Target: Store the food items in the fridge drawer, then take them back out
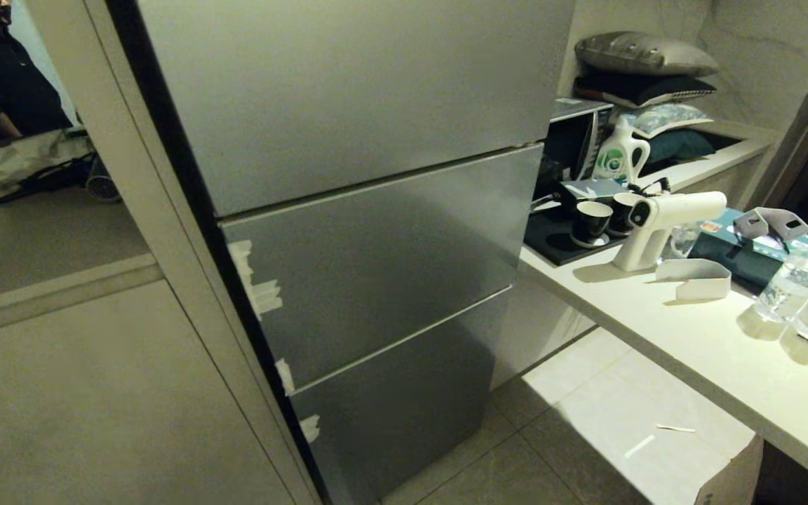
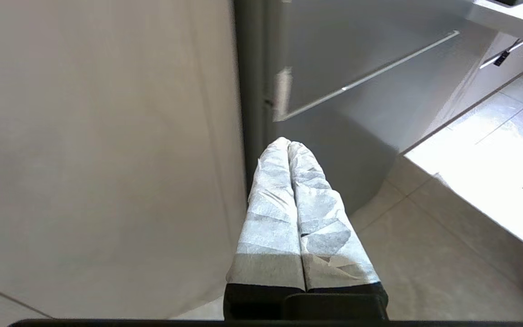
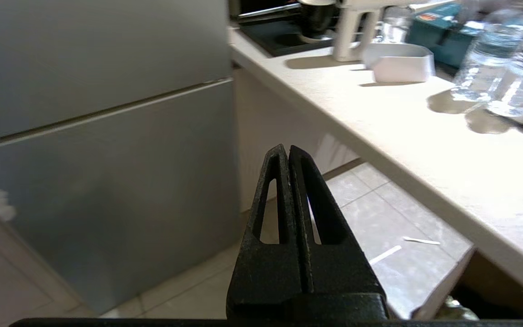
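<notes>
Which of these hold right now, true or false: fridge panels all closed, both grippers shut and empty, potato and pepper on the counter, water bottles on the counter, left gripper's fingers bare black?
1. The fridge has all its grey front panels closed. True.
2. The left gripper and the right gripper are both shut and hold nothing. True.
3. A potato and a green pepper lie on the counter. False: neither shows in any view; the counter carries cups, a white handheld device and a teal box, among other things.
4. Clear water bottles stand on the counter. True.
5. The left gripper's fingers are bare black. False: they are wrapped in white material; the right gripper's are bare black.
</notes>
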### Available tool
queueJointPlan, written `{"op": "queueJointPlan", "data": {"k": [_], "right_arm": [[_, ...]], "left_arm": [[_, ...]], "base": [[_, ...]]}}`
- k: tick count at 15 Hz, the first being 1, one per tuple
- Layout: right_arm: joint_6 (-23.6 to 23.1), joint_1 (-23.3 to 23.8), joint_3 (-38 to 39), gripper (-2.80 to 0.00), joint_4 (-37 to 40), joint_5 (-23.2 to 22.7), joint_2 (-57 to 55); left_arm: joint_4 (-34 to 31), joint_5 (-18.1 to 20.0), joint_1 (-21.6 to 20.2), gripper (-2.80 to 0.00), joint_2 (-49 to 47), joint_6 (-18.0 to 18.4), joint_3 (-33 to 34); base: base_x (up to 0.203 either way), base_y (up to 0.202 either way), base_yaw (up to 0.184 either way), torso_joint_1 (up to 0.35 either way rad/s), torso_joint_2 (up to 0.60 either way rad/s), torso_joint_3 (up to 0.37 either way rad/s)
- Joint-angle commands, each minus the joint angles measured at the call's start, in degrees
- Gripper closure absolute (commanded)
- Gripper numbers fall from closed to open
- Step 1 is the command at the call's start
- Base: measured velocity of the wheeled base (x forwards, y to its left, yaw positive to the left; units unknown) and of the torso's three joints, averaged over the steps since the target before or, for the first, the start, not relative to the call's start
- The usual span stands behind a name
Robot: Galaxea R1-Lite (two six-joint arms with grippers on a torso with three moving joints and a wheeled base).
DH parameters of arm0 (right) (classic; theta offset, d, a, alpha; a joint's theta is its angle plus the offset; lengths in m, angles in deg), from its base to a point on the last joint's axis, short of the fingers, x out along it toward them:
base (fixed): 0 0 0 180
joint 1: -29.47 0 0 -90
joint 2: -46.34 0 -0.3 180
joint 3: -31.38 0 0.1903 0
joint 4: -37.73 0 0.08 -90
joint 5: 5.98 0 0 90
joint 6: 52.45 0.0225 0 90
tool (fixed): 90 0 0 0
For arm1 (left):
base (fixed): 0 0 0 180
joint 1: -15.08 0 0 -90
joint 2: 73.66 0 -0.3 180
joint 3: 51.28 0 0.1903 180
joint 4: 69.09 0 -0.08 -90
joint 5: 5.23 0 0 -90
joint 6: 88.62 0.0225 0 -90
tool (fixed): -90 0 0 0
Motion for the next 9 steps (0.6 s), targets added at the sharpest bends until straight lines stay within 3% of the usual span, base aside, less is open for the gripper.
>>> {"op": "queueJointPlan", "data": {"k": [1,6,9], "right_arm": [[0.06,0.0,1.76,0.0,-0.1,-0.02,-0.03],[0.05,0.0,1.68,0.0,-0.1,-0.02,-0.1],[-0.03,0.0,1.67,0.0,-0.11,-0.02,-0.11]], "left_arm": [[0.0,-0.02,0.02,0.0,-0.09,-0.03,-0.01],[-0.09,-0.02,0.02,0.0,-0.09,-0.01,-0.01],[-0.09,-0.02,0.02,0.0,-0.09,-0.01,-0.01]], "base": [[0.0,0.193,0.0,-0.001,0.0,-0.001],[0.0,0.186,-0.002,-0.001,0.0,0.001],[0.0,0.028,0.001,-0.001,0.0,0.001]]}}
